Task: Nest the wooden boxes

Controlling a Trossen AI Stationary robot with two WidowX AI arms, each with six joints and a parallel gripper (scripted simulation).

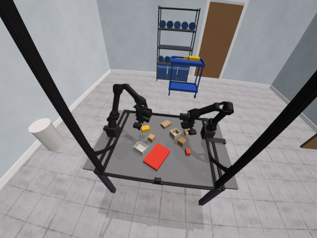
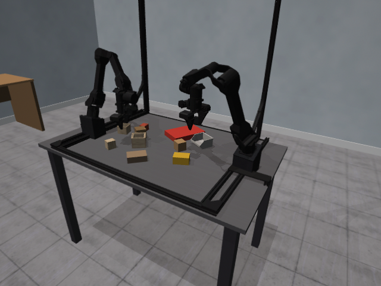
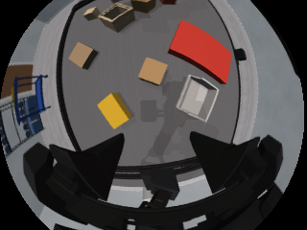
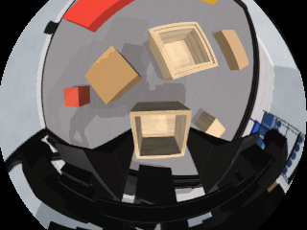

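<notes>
The biggest open wooden box stands mouth up, with a second box nested inside it; its rim shows within the outer rim. My right gripper is shut on a smaller open box, held mouth up above the table beside the biggest box. A small pale wooden piece lies near the right arm; I cannot tell if it is hollow. My left gripper is open and empty above the table.
A brown block and a small red block lie near the boxes. A long brown block, a tan cube, a yellow block, a white tray and a red slab lie farther off.
</notes>
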